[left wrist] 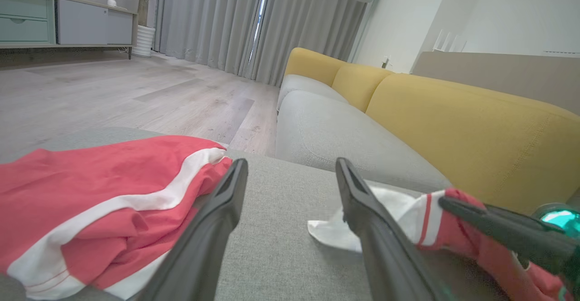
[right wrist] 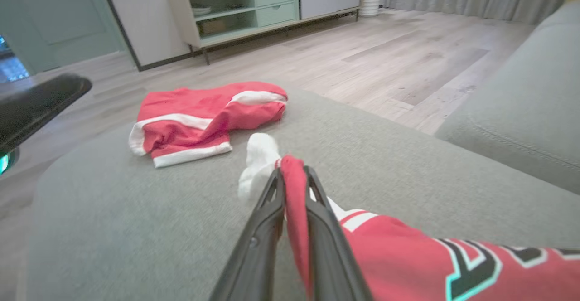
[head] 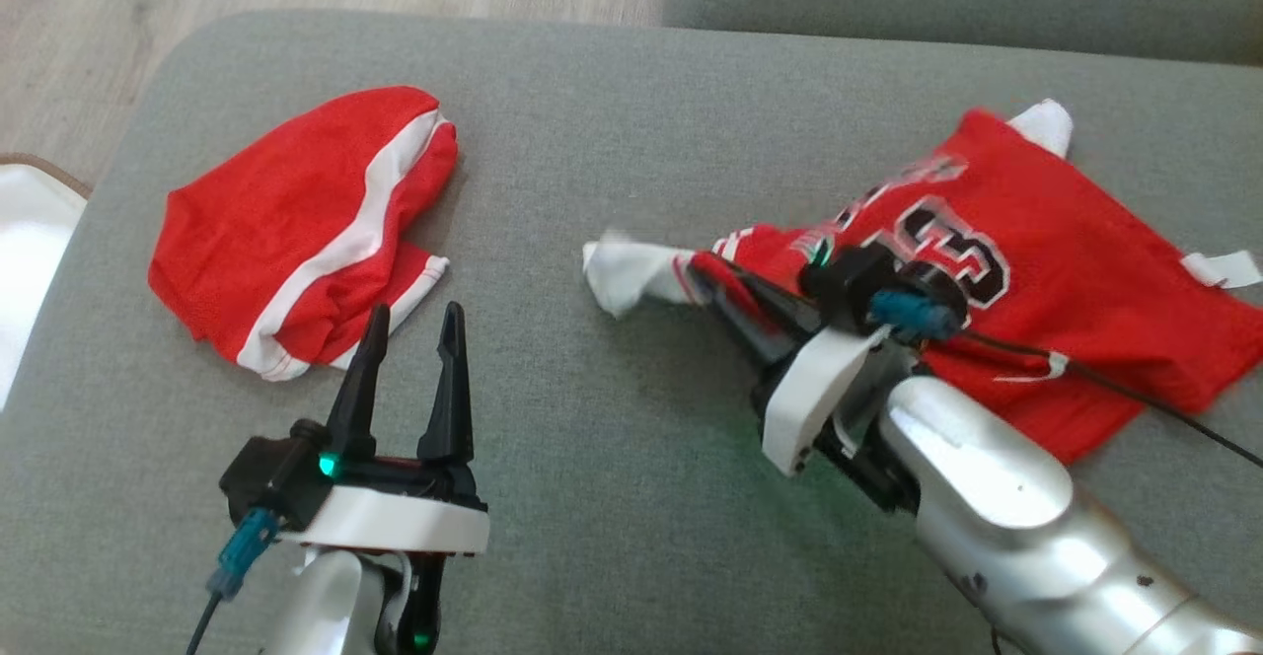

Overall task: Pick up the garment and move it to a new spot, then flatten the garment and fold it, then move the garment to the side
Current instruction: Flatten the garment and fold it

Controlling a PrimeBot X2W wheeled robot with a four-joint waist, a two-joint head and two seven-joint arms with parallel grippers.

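Pinching red fold of jersey [head: 1076, 320], right gripper [head: 703, 278] clamped tight on cloth just behind white sleeve [head: 627, 275]. Jersey lies rumpled toward right edge of grey ottoman [head: 612, 122], number side up, sleeve end pointing at middle. Left gripper [head: 409, 325] empty, fingers spread wide apart, toward left side of ottoman, tips just beside red shorts [head: 296, 231]. Shorts bunched near far-left corner, white stripe showing, well apart from jersey

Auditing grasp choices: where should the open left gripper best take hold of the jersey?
Likely the white end of the jersey, approached from the left gripper's own side. It sticks out loose and bunched past the right gripper's pinch, pointing toward the open left jaws.
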